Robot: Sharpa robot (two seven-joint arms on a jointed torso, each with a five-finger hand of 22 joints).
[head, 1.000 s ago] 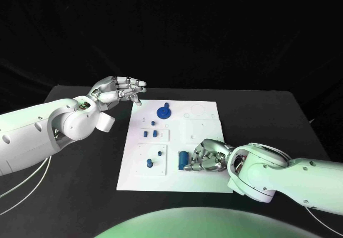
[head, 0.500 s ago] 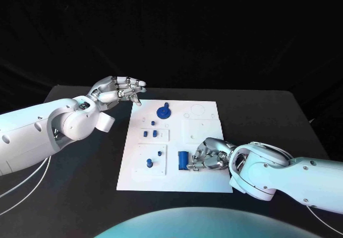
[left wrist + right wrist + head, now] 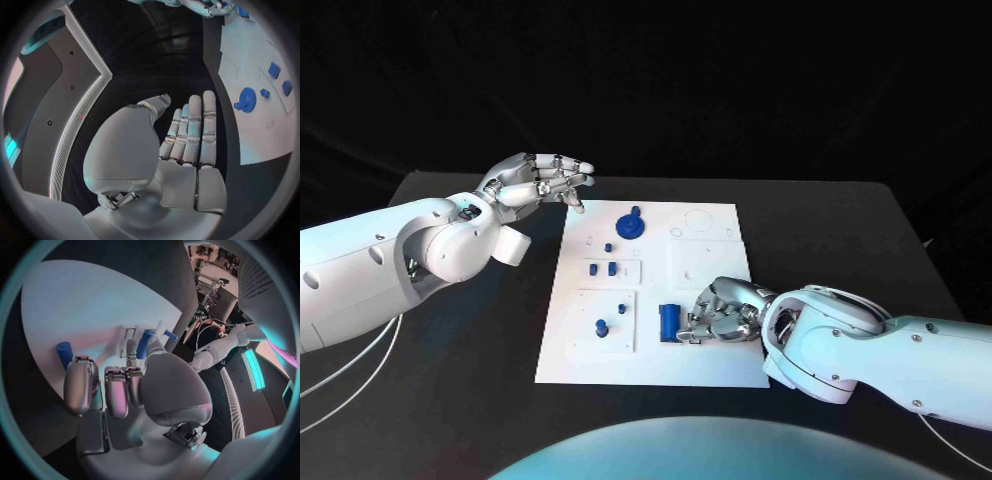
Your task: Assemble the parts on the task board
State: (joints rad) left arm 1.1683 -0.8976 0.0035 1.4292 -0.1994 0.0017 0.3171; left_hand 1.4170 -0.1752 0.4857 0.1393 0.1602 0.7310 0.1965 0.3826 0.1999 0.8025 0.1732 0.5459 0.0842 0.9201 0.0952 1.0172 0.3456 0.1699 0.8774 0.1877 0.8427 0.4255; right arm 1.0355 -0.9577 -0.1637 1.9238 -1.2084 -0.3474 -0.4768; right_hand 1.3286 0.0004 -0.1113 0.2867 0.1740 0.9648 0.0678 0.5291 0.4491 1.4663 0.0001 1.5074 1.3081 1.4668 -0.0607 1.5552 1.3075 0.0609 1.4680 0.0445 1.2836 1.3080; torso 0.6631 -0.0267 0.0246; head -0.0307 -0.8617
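Bench [image 3: 848, 230]: though black and broad, carries little beyond the board; dark strip on either side, enough for both arms to come in.
Task board [image 3: 697, 370]: white plate lying flat mid-bench; could slide if pushed sideways by the right hand pressing low at its near half.
Right hand [image 3: 718, 315]: down on the board's near right part, fingers curled in beside the blue cylinder; whether gripping it or merely touching, cannot tell from here.
Left hand [image 3: 538, 180]: hovering off the board's far left corner, fingers loosely bent and apart, holding nothing.
Blue cylinder [image 3: 669, 320]: lying just beside the right hand's fingertips [image 3: 81, 385]; likely to roll away or tip if nudged instead of pinched squarely.
Blue wheel part [image 3: 632, 226]: seated at the far end of the board, near the left hand; at risk of a knock should that hand sweep inward.
Small blue parts [image 3: 600, 269]: a pair in the middle-left recess, another pair [image 3: 602, 327] in the near-left recess; well apart from both hands.
In the way: right hand covering part of the board's right side, hiding whatever slot sits beneath.
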